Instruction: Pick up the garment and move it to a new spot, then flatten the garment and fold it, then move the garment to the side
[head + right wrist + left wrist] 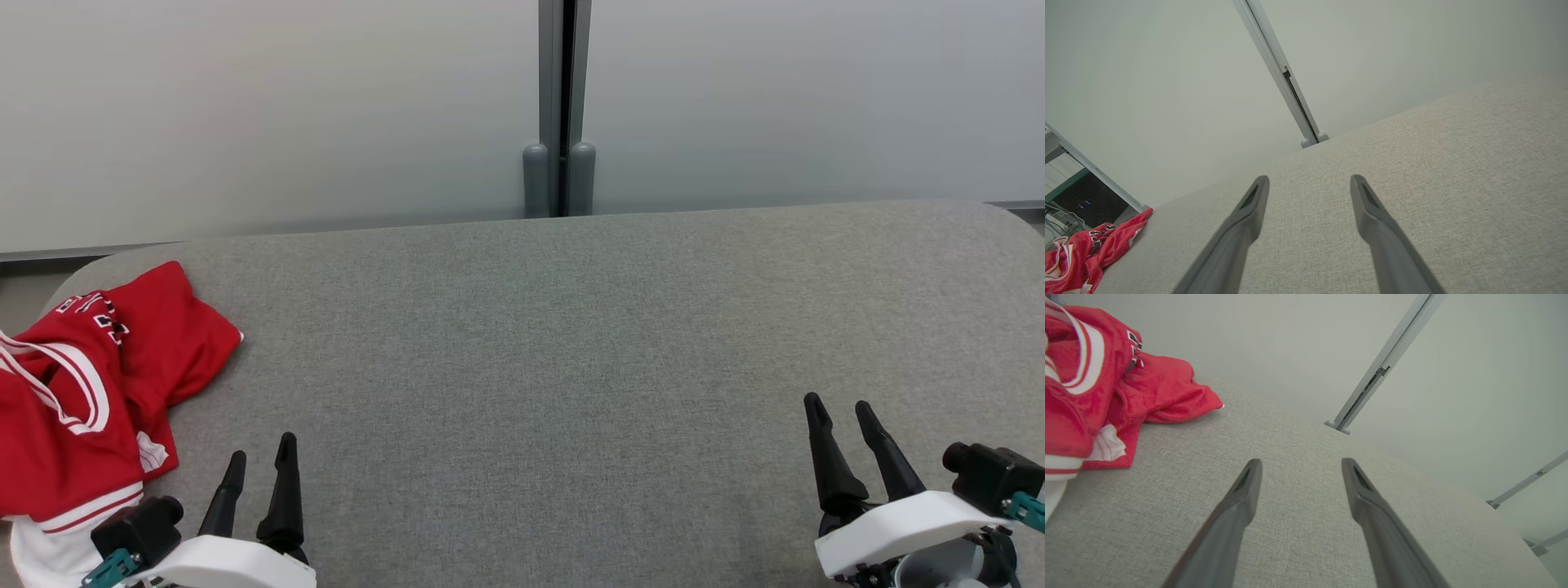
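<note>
Far left, I've got the garment [90, 384], a red jersey with white trim, lying crumpled on the left end of the grey padded table [522, 343] and running off the edge of my head view. Just right of it, my left gripper [261, 447] hangs over the tabletop, fingers spread apart, nothing between them, near the cloth but not touching it. Behind the table, a grey post [559, 106] splits the pale wall. Over on the right, my right gripper [838, 402] has its fingers parted too, gripping nothing, well apart from the garment.
</note>
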